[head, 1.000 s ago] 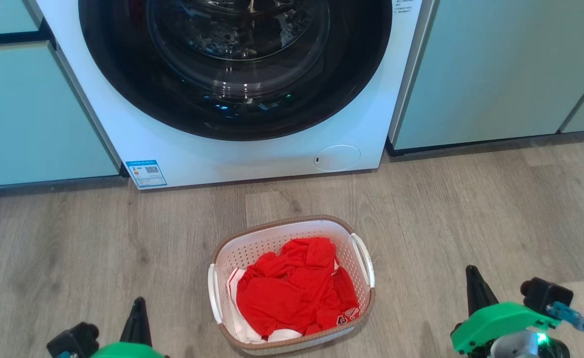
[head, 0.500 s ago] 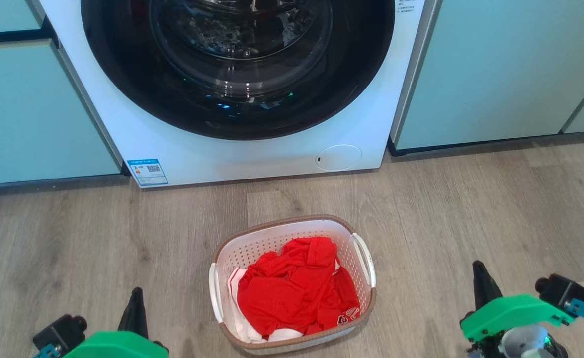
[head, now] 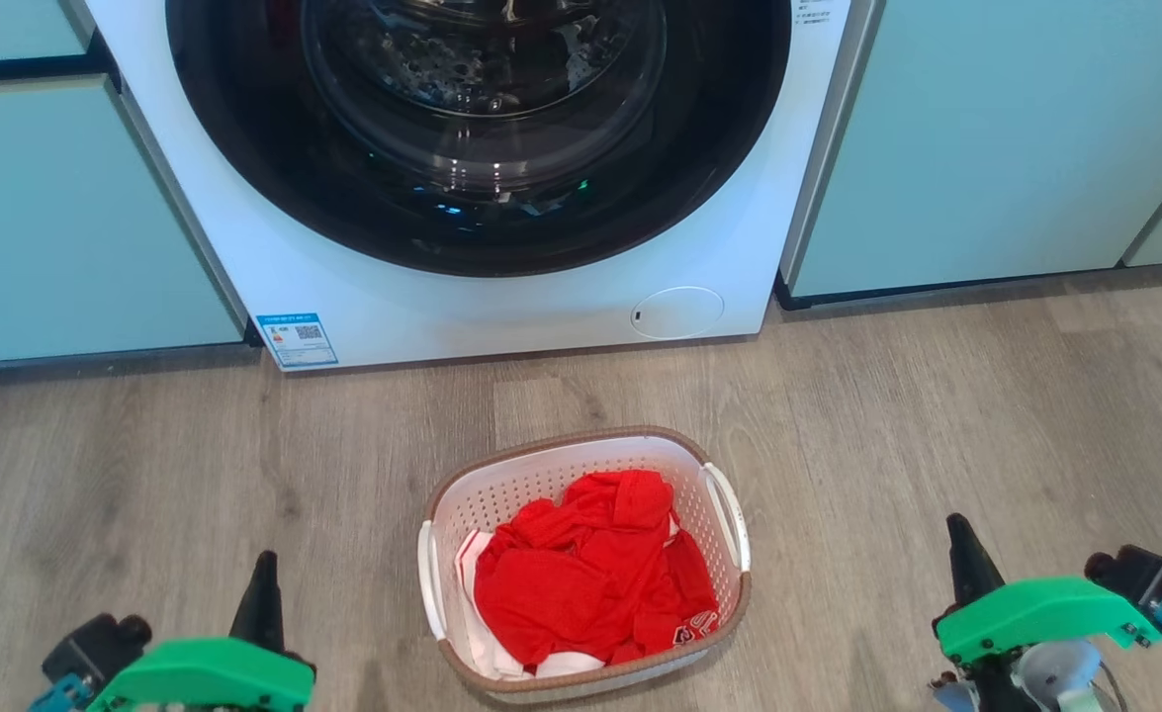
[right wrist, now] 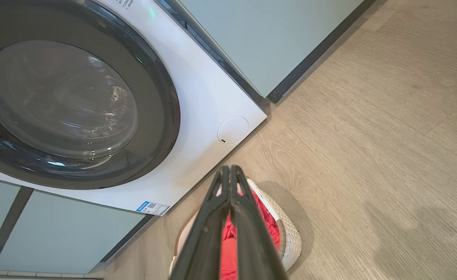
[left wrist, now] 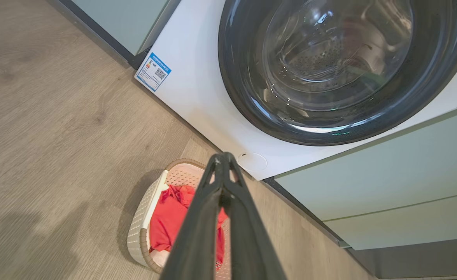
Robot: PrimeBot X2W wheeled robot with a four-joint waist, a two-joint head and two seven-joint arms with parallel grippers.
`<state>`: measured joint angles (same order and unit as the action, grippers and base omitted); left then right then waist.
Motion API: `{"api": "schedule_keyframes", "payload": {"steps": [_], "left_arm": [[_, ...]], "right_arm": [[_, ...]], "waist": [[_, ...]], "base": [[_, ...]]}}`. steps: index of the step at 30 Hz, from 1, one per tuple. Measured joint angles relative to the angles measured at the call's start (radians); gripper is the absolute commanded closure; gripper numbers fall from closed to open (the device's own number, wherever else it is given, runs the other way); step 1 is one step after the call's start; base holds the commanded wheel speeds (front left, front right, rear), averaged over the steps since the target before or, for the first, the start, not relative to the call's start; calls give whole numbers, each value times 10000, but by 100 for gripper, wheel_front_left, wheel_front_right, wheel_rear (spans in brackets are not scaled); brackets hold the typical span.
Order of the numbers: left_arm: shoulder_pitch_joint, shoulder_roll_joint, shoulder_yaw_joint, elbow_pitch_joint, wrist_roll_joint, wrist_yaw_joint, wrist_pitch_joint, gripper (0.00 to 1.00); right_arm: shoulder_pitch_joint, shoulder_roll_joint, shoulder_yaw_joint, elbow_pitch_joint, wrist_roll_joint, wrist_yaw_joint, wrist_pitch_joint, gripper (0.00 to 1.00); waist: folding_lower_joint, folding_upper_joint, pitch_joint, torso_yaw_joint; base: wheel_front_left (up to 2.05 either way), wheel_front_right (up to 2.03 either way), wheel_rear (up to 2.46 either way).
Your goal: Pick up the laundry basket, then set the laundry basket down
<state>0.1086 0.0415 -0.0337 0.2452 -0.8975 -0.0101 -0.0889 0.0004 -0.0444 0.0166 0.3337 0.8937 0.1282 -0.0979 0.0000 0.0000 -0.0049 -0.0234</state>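
One laundry basket [head: 541, 482], on the floor [head: 937, 415] before the washing machine [head: 541, 307], red clothes [head: 581, 583] inside: probably light, stiff; take by side handles [head: 729, 519]. Left gripper [head: 265, 569], right gripper [head: 958, 534]: fingers pressed together, empty, either side.

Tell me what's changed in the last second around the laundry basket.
The left gripper slid farther left and the right gripper farther right, both edging up the head view, jaws shut and empty. The laundry basket with its red clothes stayed put on the floor, untouched; nothing was grasped or released.
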Motion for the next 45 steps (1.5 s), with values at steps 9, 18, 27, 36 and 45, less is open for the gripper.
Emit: {"api": "schedule_keyframes", "payload": {"steps": [9, 18, 27, 36, 45], "left_arm": [[-122, 12, 123, 33, -1016, -165, 268, 100], [-426, 21, 194, 65, -2017, -280, 529, 100], [-544, 31, 382, 107, -2922, -437, 717, 100], [-874, 42, 470, 171, -3927, -614, 978, 100], [-988, 48, 579, 221, -4947, -780, 1248, 100]], "right_arm": [[-15, -6, -174, -82, 1018, 0, 219, 100], [-203, -12, -328, -167, 2034, 0, 533, 100], [-203, -13, -489, -226, 2951, 0, 725, 100], [-231, -15, -639, -282, 3963, 0, 982, 100], [-394, -19, -832, -347, 4995, 0, 1279, 100]], "waist": [[0, 0, 12, 32], [0, 0, 23, 66], [0, 0, 33, 95], [0, 0, 44, 129], [0, 0, 56, 162]], "base": [[0, 0, 0], [0, 0, 0], [0, 0, 0], [0, 0, 0], [0, 0, 0]]}}
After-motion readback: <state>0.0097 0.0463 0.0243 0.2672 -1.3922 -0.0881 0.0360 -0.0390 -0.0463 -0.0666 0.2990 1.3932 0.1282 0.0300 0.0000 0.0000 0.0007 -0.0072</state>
